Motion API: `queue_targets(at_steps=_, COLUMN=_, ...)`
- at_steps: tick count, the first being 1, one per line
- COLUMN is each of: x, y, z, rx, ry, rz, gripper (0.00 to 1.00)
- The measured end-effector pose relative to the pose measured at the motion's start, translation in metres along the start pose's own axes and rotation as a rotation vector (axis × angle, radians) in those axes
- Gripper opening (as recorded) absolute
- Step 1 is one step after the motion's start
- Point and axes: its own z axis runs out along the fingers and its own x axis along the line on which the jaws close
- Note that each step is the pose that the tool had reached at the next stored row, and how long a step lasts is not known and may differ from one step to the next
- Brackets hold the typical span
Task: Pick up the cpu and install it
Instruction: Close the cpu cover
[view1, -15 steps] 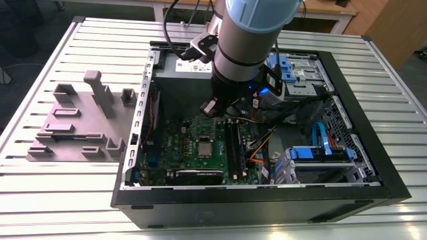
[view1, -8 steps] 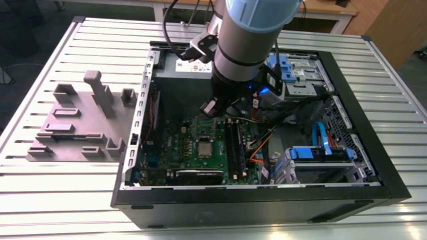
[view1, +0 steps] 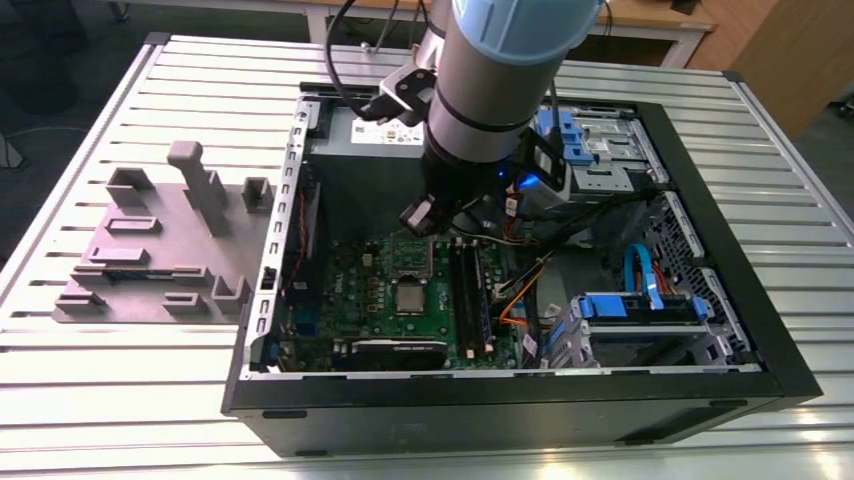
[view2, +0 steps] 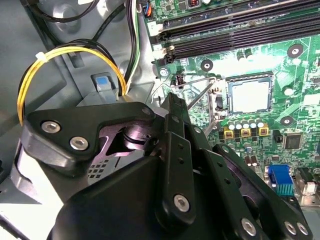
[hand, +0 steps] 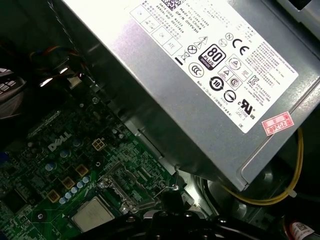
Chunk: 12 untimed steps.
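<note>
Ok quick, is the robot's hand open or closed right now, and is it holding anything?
The hand: closed, holding nothing. The cpu sits on the motherboard, apart from the hand.

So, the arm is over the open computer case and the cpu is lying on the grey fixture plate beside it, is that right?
Not quite. The cpu is not on the grey fixture plate; it sits on the green motherboard inside the case, as the exterior view shows. The arm is indeed over the open case.
</note>
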Motion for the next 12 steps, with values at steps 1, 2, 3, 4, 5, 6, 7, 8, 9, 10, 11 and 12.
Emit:
queue_targets(at_steps=1, x=0.0005, y=-0.0003, z=-0.0001, rx=0.0, ry=0.0, rz=-0.001, gripper=0.11)
queue_targets(at_steps=2, x=0.001, y=-0.0006, z=-0.0002, rx=-0.0001, ry=0.0001, rz=-0.001, gripper=0.11)
queue_targets(at_steps=3, x=0.0015, y=-0.0009, z=-0.0003, rx=-0.0001, ry=0.0002, rz=-0.002, gripper=0.11)
queue_targets(at_steps=4, x=0.002, y=-0.0012, z=-0.0004, rx=-0.0002, ry=0.0003, rz=-0.003, gripper=0.11)
queue_targets(at_steps=5, x=0.0025, y=-0.0015, z=-0.0006, rx=-0.0002, ry=0.0004, rz=-0.004, gripper=0.11)
queue_targets(at_steps=6, x=0.003, y=-0.0018, z=-0.0007, rx=-0.0003, ry=0.0005, rz=-0.004, gripper=0.11)
queue_targets(at_steps=7, x=0.0034, y=-0.0021, z=-0.0008, rx=-0.0003, ry=0.0006, rz=-0.005, gripper=0.11)
queue_targets(at_steps=8, x=0.004, y=-0.0025, z=-0.0009, rx=-0.0004, ry=0.0006, rz=-0.005, gripper=0.11)
queue_targets(at_steps=9, x=0.0048, y=-0.0029, z=-0.0011, rx=-0.0004, ry=0.0007, rz=-0.005, gripper=0.11)
queue_targets(at_steps=10, x=0.0057, y=-0.0034, z=-0.0013, rx=-0.0003, ry=0.0006, rz=-0.005, gripper=0.11)
queue_targets(at_steps=11, x=0.0068, y=-0.0039, z=-0.0015, rx=-0.0002, ry=0.0005, rz=-0.005, gripper=0.11)
queue_targets(at_steps=12, x=0.0077, y=-0.0045, z=-0.0018, rx=-0.0002, ry=0.0005, rz=-0.006, gripper=0.11)
